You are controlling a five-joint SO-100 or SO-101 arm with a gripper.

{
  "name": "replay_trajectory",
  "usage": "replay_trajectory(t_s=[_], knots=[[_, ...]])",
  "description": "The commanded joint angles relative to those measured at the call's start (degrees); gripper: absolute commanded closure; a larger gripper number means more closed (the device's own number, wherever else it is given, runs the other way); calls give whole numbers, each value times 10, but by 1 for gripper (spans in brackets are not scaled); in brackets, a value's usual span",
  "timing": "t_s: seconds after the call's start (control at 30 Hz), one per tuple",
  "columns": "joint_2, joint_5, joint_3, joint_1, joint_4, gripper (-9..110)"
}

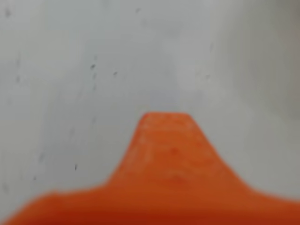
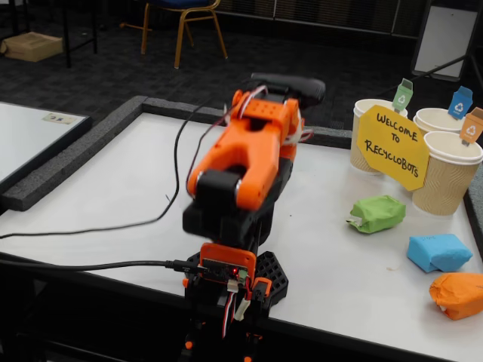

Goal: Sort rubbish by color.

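Orange plastic fills the bottom of the wrist view, a blurry hump that's part of the gripper [image 1: 166, 140], rising toward 12 o'clock over a pale grey-white table [image 1: 70, 70] with a few dark specks; only that one piece shows, so I can't tell if the jaws are spread or pressed together, and none of the rubbish shows here. Over in the fixed view the orange arm [image 2: 245, 154] sits folded up on its black base [image 2: 249, 271] at the near edge of the white table [image 2: 136, 181], a bit motion-blurred, and its gripper end is too blurred to read, so no luck on the jaws there either. A black cable [image 2: 90, 226] trails off toward 9 o'clock. The rubbish is all well apart from the arm, out around 3 to 4 o'clock: green lump [image 2: 377, 213] nearest the cups, blue lump [image 2: 439, 252] below it toward 5 o'clock, and orange lump [image 2: 459, 294] just beside the blue one at the table's edge. Behind them, at about 2 o'clock, stand three beige paper cups [image 2: 445, 177] with coloured tags, with the yellow Recyclobots sign [image 2: 392, 147] propped in front.
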Motion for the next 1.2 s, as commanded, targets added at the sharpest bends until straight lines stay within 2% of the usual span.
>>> replay_trajectory(t_s=[0.0, 0.23, 0.77, 1.17], knots=[[-89, -24, -171, 51, -16, 93], [-154, -66, -327, 88, 66, 93], [-271, -67, -649, 119, 296, 91], [-281, -68, -733, 199, 379, 91]])
